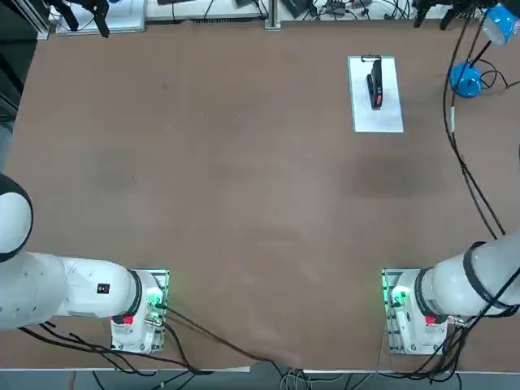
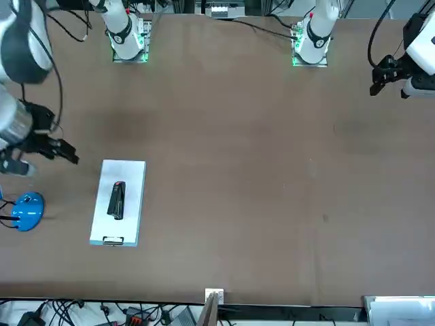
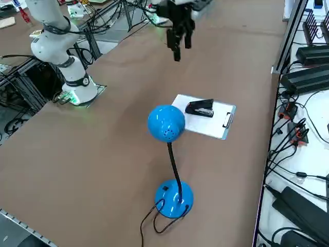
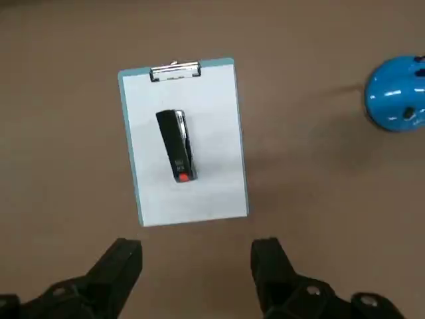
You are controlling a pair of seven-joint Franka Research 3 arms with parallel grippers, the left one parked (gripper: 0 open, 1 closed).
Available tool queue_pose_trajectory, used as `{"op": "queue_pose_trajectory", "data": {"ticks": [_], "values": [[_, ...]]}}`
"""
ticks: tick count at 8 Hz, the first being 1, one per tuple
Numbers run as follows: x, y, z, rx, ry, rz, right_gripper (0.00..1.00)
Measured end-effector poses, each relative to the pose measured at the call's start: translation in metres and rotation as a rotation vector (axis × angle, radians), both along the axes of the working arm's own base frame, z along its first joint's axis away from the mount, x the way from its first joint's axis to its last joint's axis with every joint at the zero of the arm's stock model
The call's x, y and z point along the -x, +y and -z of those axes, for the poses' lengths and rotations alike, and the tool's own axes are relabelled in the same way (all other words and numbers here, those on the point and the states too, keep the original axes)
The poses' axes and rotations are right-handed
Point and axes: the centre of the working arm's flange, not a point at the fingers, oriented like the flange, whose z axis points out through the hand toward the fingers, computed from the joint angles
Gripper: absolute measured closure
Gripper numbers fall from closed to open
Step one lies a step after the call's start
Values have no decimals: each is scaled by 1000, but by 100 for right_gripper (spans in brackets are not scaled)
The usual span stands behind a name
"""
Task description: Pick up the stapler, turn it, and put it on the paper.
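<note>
Front view, left to right: right gripper (image 2: 47,153) above table, holding nothing; blue lamp base (image 2: 28,211); paper (image 2: 128,171) with stapler (image 2: 117,201) lying on it. Placing looks done, perhaps only withdrawal left; whether turn is done, stills can't settle. Wrist view shows fingers wide apart, red patch (image 4: 184,177) at stapler's end away from clip (image 4: 175,71); top view shows gripper only in part.

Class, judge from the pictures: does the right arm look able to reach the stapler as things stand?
Probably yes: the right tool hangs open near the paper, with nothing covering the stapler; the blue lamp stands beside the clipboard.
</note>
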Motion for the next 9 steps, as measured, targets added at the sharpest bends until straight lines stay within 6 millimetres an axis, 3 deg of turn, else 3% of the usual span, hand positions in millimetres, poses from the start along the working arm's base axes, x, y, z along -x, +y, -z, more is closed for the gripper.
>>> {"op": "queue_pose_trajectory", "data": {"ticks": [3,4,9], "values": [[33,-4,-65,-5,47,7,0],[43,-11,-78,-5,65,18,0],[99,-17,-79,-13,114,-87,0]]}}
